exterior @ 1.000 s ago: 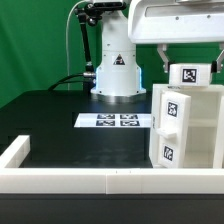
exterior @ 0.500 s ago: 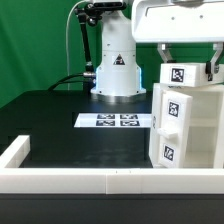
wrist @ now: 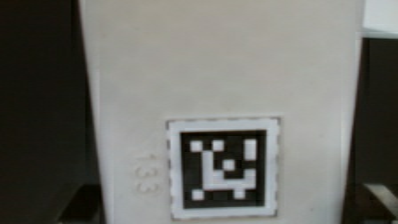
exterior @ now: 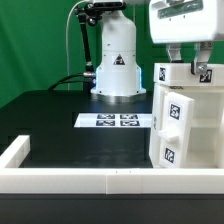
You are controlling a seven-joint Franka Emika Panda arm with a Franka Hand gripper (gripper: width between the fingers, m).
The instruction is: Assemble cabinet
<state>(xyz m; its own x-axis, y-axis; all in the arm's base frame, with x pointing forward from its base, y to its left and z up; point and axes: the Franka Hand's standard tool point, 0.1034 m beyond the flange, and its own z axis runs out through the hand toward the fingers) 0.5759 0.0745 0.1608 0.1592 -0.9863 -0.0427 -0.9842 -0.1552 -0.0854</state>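
Our gripper [exterior: 185, 67] clasps a small white block [exterior: 176, 75] between fairly widely set jaws. The cabinet body [exterior: 186, 125] stands directly beneath the jaws, under the block.

— What is behind you?
— A plain green backdrop [exterior: 35, 40] runs beyond the far edge of my table. I can make out no seam in it.
— And the table itself?
— My tabletop [exterior: 50, 112] is matt black. A low white rim [exterior: 70, 180] edges the near side, and at the near corner on the exterior view's left it turns along that edge. The marker board [exterior: 115, 121] lies flat near the middle.
— How is the light?
— Even and soft, with a faint sheen on the black near the far edge.
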